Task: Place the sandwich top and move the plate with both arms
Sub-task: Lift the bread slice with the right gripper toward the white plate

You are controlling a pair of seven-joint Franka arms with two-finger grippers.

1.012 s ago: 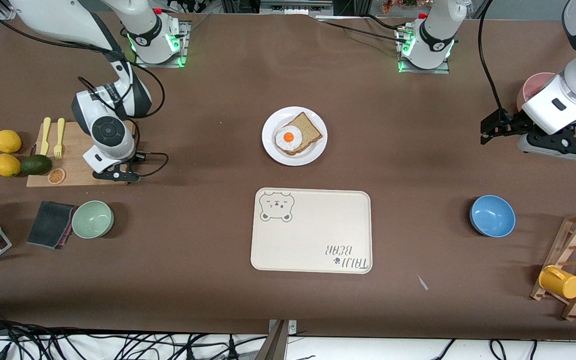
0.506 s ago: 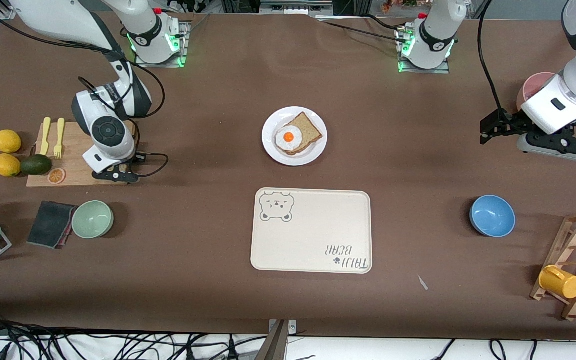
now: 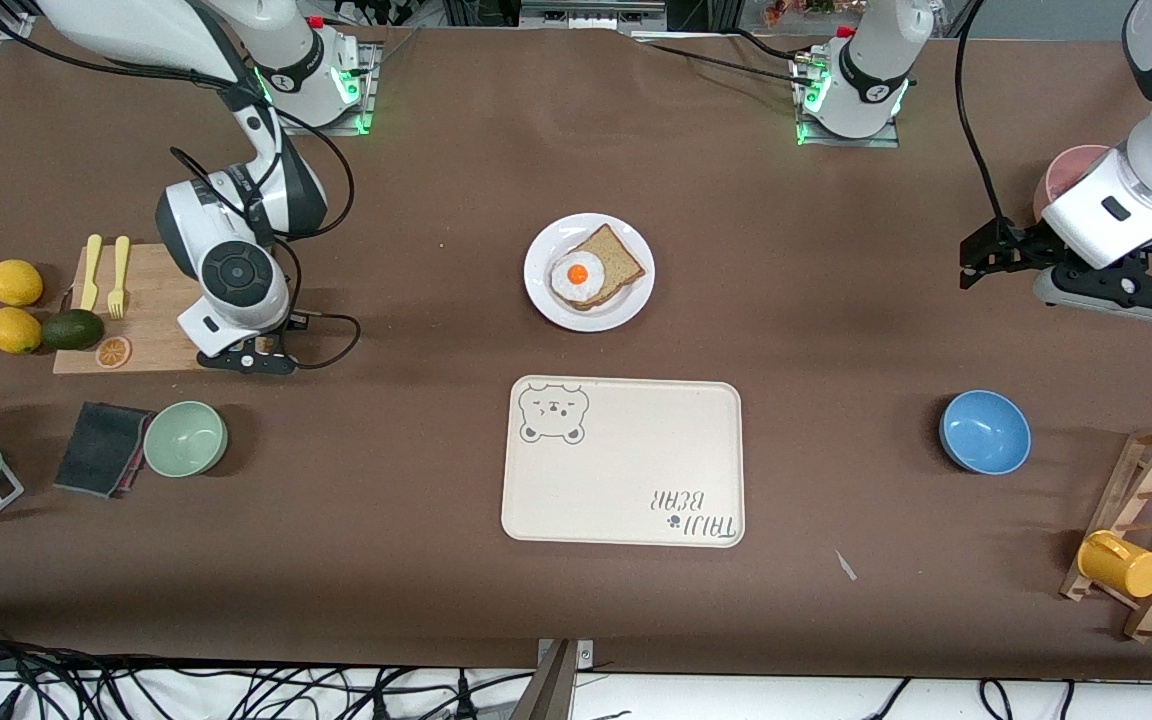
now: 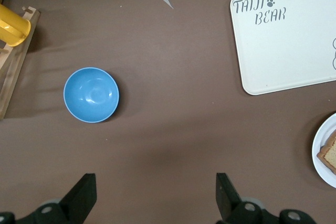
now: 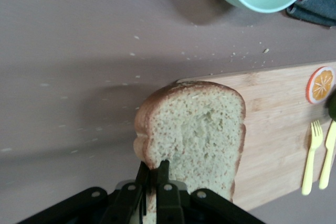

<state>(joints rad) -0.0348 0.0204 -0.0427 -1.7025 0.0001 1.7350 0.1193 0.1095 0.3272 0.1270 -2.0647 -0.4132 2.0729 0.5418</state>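
Right gripper (image 5: 152, 179) pinched on sandwich top (image 5: 195, 132), lifted over cutting board (image 3: 151, 300) edge; plate (image 3: 546, 300) lies toward table centre. Left gripper (image 4: 157, 195) spread, waiting over bare table near blue bowl (image 4: 91, 94).

A high front camera looks down over the whole bench (image 3: 416, 200). Each wrist camera looks down close; the left shares the bear tray (image 3: 626, 470) (image 4: 294, 35), the right the cutting board (image 3: 151, 300) (image 5: 273, 129).
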